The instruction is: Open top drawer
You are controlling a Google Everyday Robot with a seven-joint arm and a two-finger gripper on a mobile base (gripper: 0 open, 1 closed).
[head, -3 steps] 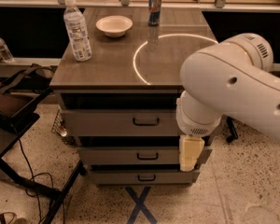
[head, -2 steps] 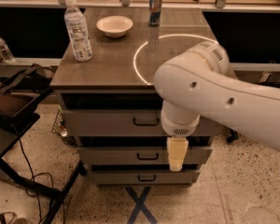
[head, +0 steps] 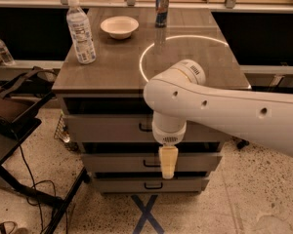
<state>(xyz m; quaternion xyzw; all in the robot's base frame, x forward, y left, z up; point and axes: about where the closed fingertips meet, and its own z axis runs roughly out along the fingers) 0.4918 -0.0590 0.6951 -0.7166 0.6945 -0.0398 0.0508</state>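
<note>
The top drawer (head: 105, 128) is the tallest grey front under the wooden cabinet top (head: 112, 67), and it is closed. Its small black handle (head: 145, 127) shows at the centre, partly hidden behind my white arm (head: 224, 113). My gripper (head: 168, 163) hangs point down in front of the drawer stack, just right of the handle. Its cream tip reaches down over the middle drawer (head: 117, 163). It is not touching the handle.
A water bottle (head: 81, 30), a white bowl (head: 119, 26) and a can (head: 161, 8) stand on the cabinet top. The bottom drawer (head: 119, 185) is closed. A black folding stand (head: 14, 113) with cables is at the left. A blue X (head: 146, 214) marks the floor.
My arm has swung left across the front of the drawers. The gripper went from the right edge of the stack to just right of the centre handles. The drawers have not moved.
</note>
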